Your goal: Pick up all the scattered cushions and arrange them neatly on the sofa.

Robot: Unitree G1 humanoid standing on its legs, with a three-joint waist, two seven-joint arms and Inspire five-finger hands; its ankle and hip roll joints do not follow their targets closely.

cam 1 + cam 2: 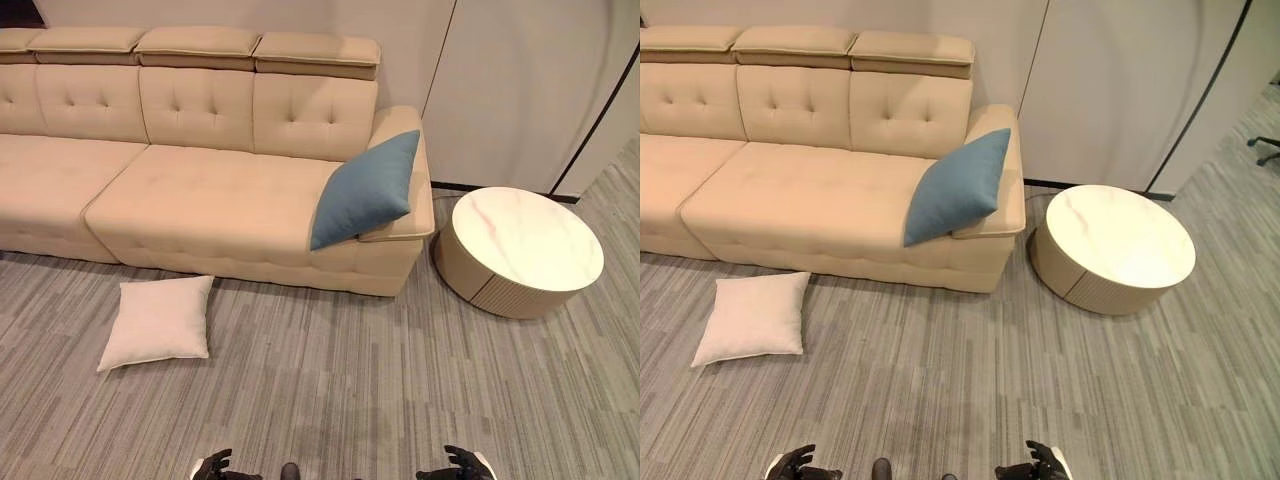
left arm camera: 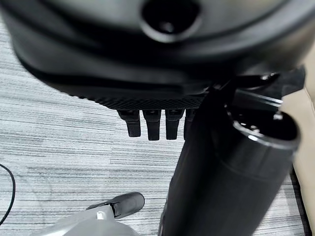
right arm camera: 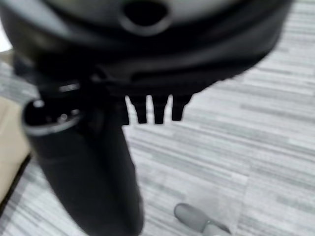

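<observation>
A white square cushion (image 1: 158, 321) lies flat on the grey floor just in front of the beige sofa (image 1: 190, 195). A blue cushion (image 1: 366, 190) leans against the sofa's right armrest, on the seat. My left hand (image 1: 213, 465) and right hand (image 1: 462, 463) hang low at the near edge of the eye views, far from both cushions. Each hand's fingers (image 2: 153, 125) hang straight and relaxed over the floor, holding nothing, as the right wrist view also shows for the right hand's fingers (image 3: 158, 110).
A round white-topped coffee table (image 1: 524, 250) stands to the right of the sofa. White wall panels (image 1: 520, 80) rise behind it. Striped grey floor (image 1: 350, 390) stretches between me and the sofa.
</observation>
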